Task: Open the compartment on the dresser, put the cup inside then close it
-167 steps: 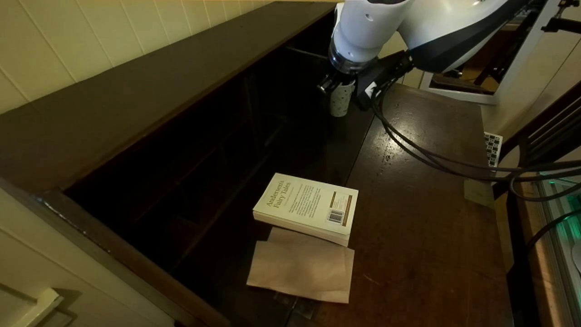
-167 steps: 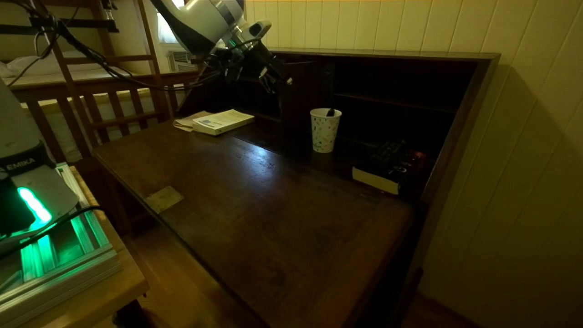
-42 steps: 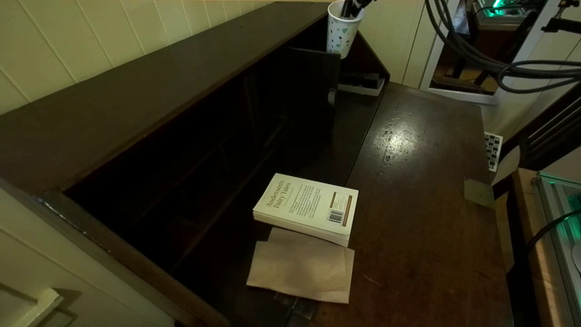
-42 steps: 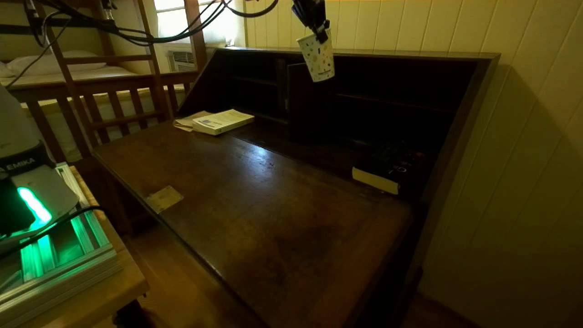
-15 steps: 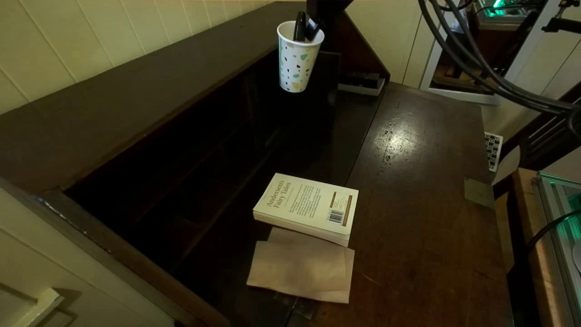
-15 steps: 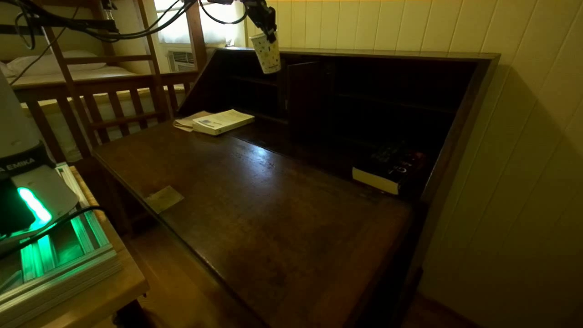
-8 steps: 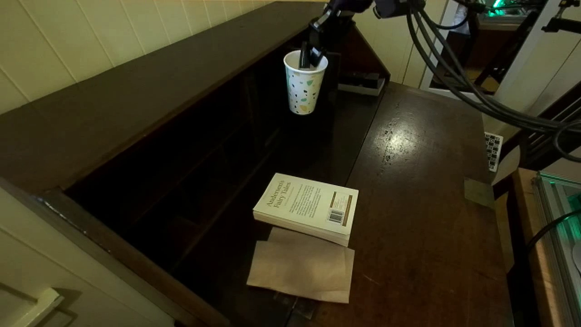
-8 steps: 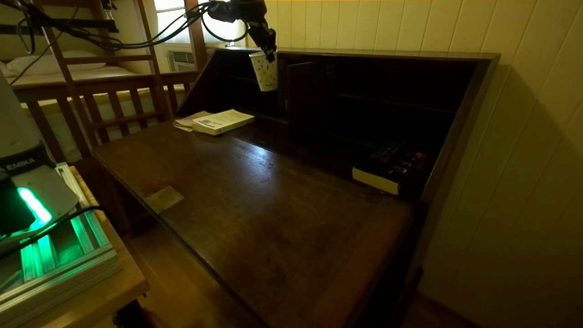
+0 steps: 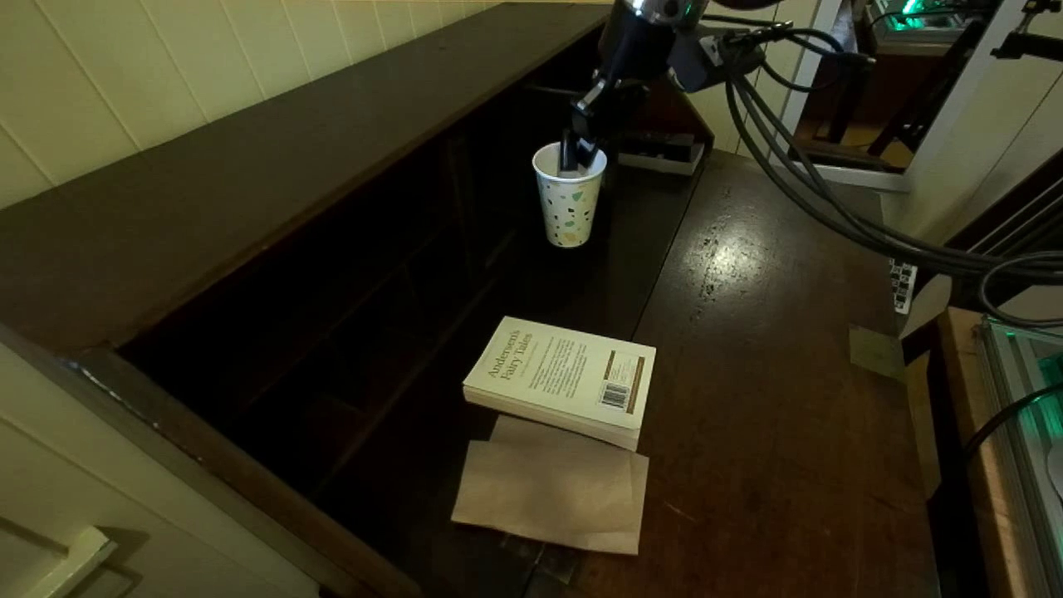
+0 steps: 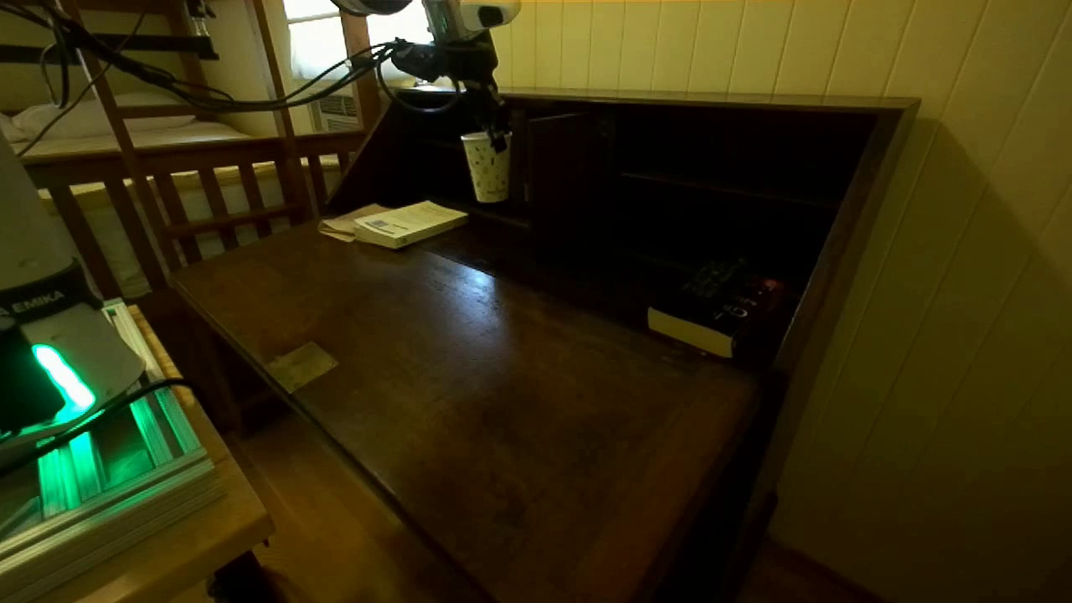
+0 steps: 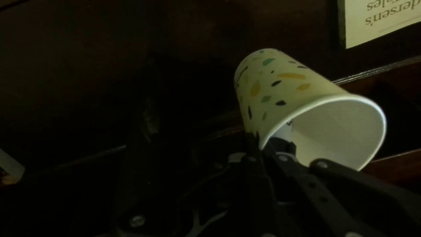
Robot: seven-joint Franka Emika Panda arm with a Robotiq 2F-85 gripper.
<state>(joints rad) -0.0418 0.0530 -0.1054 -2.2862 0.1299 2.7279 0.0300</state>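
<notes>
Pale panelled wall [image 10: 720, 42], dimly lit; bright window [image 10: 310, 42]; wooden bed [image 10: 209, 147]; brown floor [image 10: 322, 486].

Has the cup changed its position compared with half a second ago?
Yes. In both exterior views, the cup has moved downward, nearer the white book, which lies unmoved.

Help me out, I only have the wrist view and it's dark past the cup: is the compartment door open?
Observer: Yes, in an exterior view the compartment door stands swung out.
Operator: Is the cup standing on anything?
Observer: No, in an exterior view its base hangs above the flat top of the dresser.
Operator: I get one corner of the white book. What's beside it?
Observer: Brown paper, lying along one edge in both exterior views.
</notes>
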